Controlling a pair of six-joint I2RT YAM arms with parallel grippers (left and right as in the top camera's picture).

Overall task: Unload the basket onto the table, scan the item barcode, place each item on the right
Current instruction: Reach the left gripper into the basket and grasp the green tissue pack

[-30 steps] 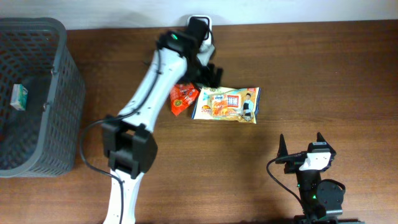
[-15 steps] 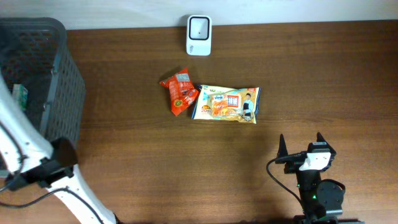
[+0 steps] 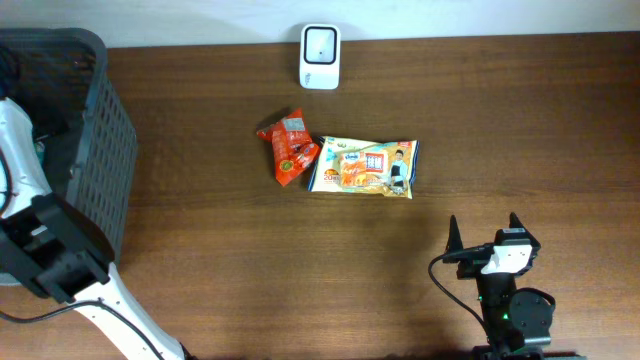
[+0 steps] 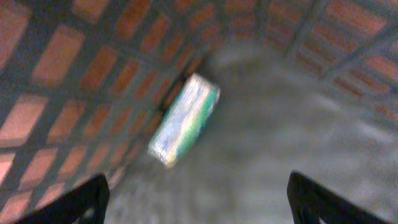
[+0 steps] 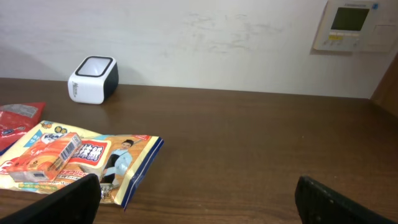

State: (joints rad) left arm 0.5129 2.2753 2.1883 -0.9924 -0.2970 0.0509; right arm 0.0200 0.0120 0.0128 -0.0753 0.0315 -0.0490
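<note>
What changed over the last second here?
The left arm swung from the scanner leftward into the basket, above a small box; nothing visibly grasped. Red packet, snack bag and right gripper stayed put.

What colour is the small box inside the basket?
Green and white box; left wrist view shows it best.
</note>
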